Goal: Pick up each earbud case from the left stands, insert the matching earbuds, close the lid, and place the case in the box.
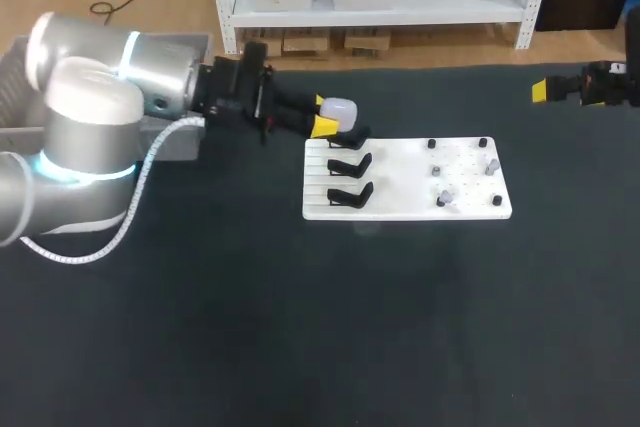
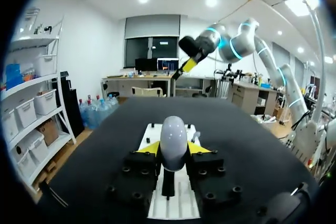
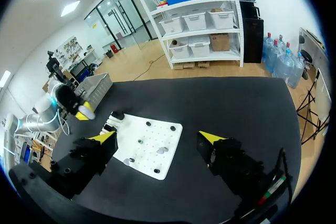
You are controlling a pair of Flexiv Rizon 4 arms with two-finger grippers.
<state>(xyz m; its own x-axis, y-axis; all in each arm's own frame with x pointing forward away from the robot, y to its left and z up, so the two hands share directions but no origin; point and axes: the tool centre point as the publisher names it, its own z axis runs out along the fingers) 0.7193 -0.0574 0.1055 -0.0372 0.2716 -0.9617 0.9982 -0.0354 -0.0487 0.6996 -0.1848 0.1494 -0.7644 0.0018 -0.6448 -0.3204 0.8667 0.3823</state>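
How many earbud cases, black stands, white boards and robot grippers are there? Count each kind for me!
earbud case: 1
black stands: 3
white board: 1
grippers: 2, the left gripper and the right gripper
Total: 7

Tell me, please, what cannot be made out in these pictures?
Earbuds on the white board, head view: too small to tell which match the case.
Box, head view: mostly behind the left arm and cut off by the edge.
Bottom of the case, left wrist view: covered by the left gripper.
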